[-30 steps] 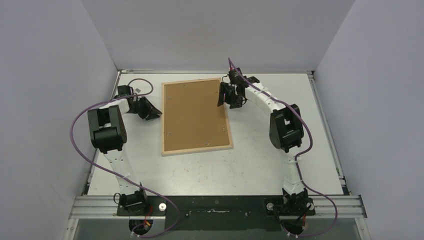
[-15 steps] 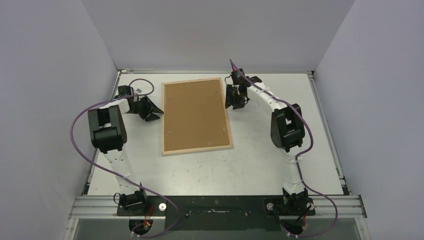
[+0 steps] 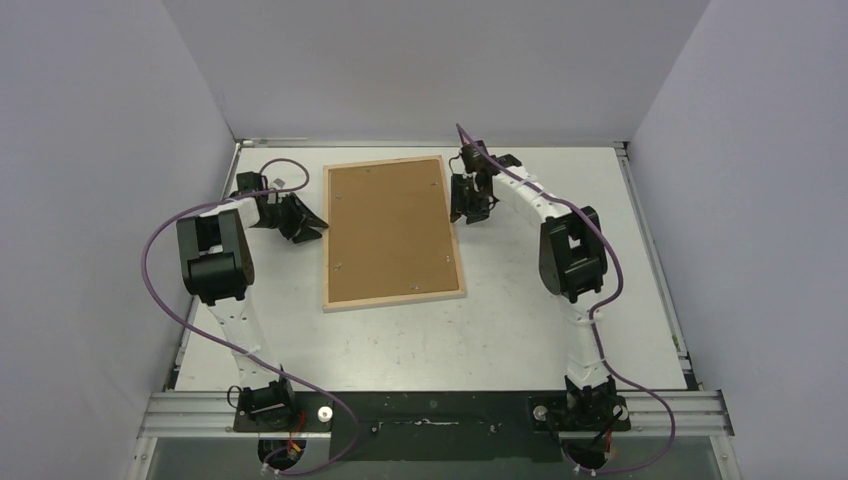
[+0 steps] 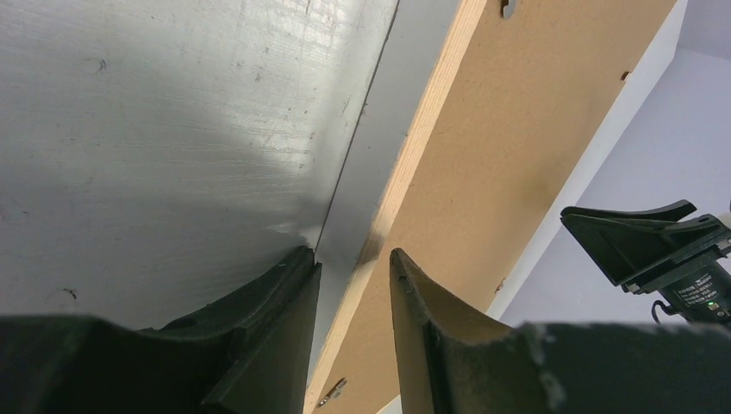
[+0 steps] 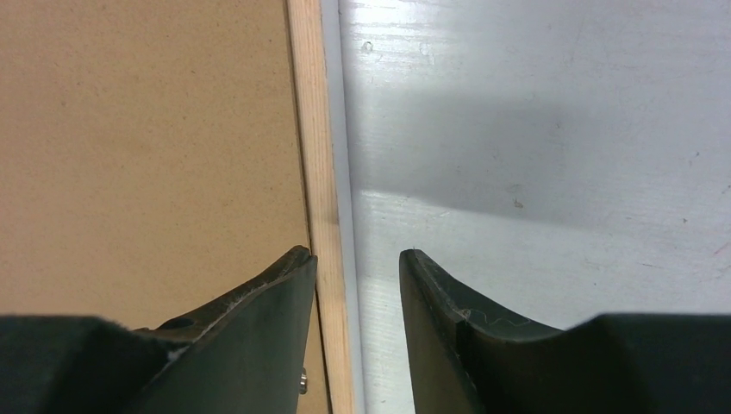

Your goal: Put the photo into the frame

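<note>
The frame (image 3: 327, 240) lies face down in the middle of the table, its pale wood rim up. A plain brown backing board (image 3: 390, 225) fills it. The photo is hidden or out of view. My left gripper (image 3: 308, 224) is open, low at the frame's left edge. In the left wrist view the rim (image 4: 414, 164) runs between the fingers of the left gripper (image 4: 352, 254). My right gripper (image 3: 466, 204) is open at the frame's right edge. In the right wrist view the right gripper (image 5: 355, 252) straddles the rim (image 5: 315, 129), with its left finger over the board (image 5: 146, 147).
White table (image 3: 520, 330) with grey walls on three sides. Small metal clips sit on the backing board near its edges (image 3: 418, 288). The right gripper also shows across the frame in the left wrist view (image 4: 664, 246). Purple cables loop off both arms.
My right gripper has shifted a little to the right, off the board toward the frame's right rim. The left gripper has barely moved. The frame has not moved.
</note>
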Controlling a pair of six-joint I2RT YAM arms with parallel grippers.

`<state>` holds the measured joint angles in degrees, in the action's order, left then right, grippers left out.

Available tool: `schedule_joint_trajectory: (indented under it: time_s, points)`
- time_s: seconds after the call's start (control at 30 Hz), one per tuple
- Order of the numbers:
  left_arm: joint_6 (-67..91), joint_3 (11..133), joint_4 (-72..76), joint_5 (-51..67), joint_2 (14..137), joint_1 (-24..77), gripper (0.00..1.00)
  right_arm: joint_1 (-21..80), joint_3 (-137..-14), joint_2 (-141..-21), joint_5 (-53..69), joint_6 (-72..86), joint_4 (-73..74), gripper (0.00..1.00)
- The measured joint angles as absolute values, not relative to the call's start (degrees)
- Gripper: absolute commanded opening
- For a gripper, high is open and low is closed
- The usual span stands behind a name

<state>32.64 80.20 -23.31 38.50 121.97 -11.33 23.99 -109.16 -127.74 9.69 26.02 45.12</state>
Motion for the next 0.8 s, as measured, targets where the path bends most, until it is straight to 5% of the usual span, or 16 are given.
schedule_joint_trajectory:
  time_s: [0.47,0.8]
  points:
    - [32.8,80.2,-23.3,38.5,122.0,-11.2,0.34,24.4,-109.7,-130.8,10.9,24.1,46.1,0.41]
    - [32.7,80.5,-23.3,38.4,122.2,-11.3,0.34,24.8,-110.0,-131.1,12.0,22.0,46.0,0.55]
